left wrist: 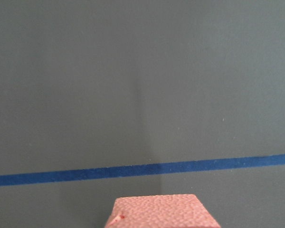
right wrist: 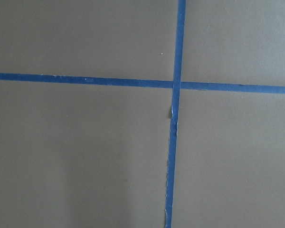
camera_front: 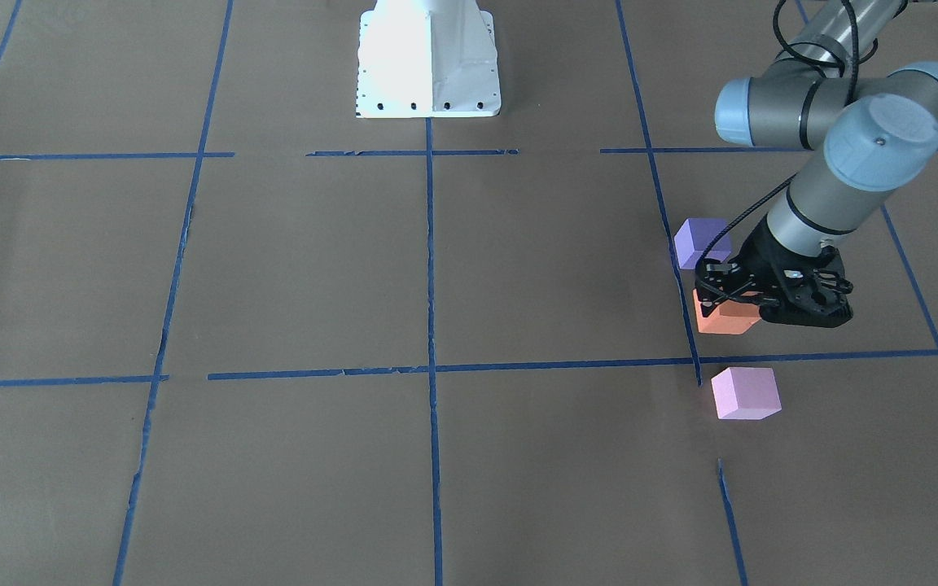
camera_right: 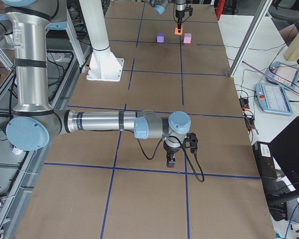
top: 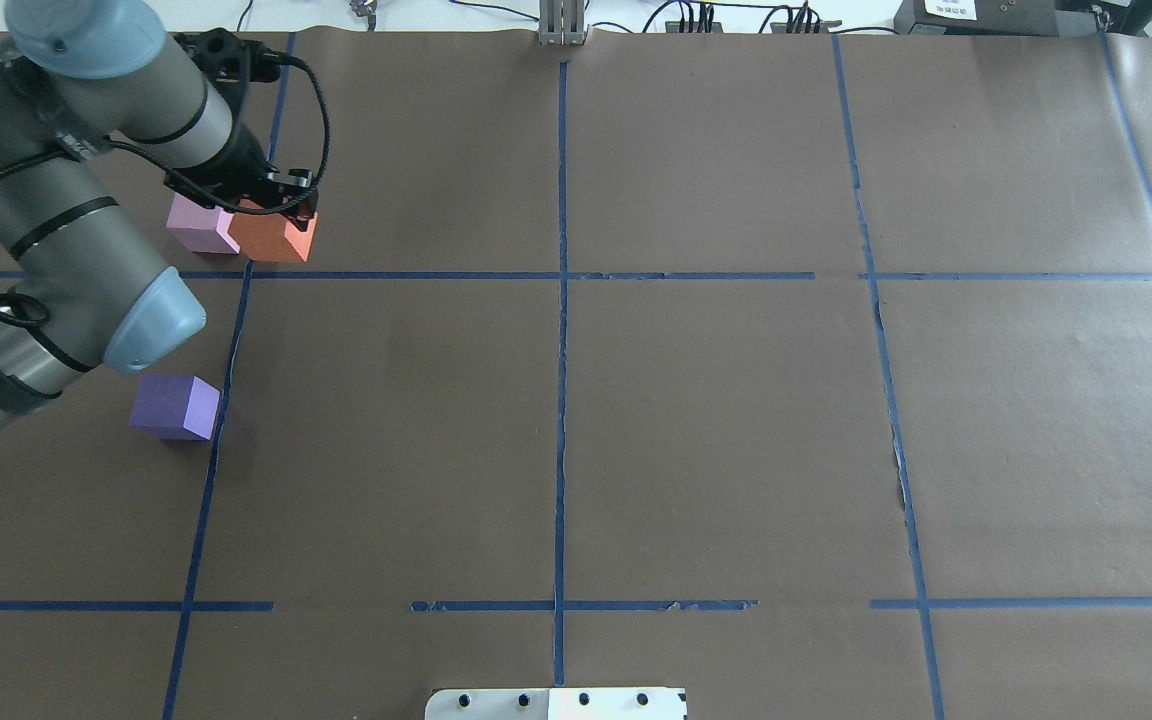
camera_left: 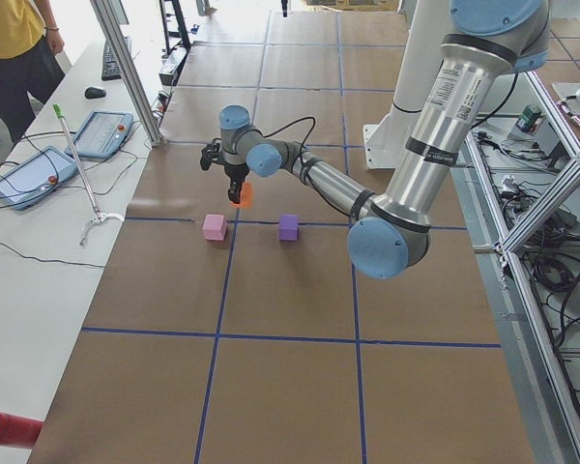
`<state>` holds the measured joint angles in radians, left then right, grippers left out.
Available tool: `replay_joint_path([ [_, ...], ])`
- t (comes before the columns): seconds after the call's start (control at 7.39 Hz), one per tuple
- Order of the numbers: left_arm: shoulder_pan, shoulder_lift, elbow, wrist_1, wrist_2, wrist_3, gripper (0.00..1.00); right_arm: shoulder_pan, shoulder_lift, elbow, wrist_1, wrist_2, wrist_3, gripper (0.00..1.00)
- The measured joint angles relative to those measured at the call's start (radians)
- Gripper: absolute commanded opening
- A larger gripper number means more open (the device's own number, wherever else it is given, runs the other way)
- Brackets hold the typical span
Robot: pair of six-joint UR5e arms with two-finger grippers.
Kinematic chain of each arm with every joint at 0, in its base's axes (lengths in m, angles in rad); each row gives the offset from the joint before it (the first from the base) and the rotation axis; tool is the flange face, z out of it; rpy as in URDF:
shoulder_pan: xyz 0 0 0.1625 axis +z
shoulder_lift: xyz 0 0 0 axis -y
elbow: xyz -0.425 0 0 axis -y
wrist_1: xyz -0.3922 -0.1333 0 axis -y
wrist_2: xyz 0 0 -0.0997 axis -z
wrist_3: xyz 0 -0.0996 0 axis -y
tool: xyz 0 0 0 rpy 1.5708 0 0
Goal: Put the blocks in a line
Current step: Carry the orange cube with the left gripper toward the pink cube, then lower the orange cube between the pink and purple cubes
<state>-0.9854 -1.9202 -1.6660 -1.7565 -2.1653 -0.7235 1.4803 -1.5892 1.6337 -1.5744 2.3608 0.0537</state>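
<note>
You have three small matte foam cubes of like size on the robot's left side. The orange cube (camera_front: 725, 319) hangs clear of the paper (camera_front: 518, 268), pinched in the left gripper (camera_front: 731, 303). The violet-purple cube (camera_front: 701, 242) rests flat nearer the robot's base. The pale pink cube (camera_front: 746, 392) rests flat beyond a blue tape line (camera_front: 567, 365), well apart from the violet-purple cube.

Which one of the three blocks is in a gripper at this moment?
The orange block, gripped by the left gripper. The purple block and the pink block sit free on the table.
</note>
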Motion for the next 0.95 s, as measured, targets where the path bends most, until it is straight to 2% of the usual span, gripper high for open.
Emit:
replay_joint_path([
  [0.41, -0.016, 0.038, 0.089, -0.088, -0.06, -0.016, 0.2, 0.0, 0.0, 0.0, 0.0, 0.0, 0.0, 1.0],
  [0.95, 0.011, 0.031, 0.172, -0.198, -0.052, -0.095, 0.21, 0.0, 0.0, 0.0, -0.001, 0.0, 0.0, 1.0],
])
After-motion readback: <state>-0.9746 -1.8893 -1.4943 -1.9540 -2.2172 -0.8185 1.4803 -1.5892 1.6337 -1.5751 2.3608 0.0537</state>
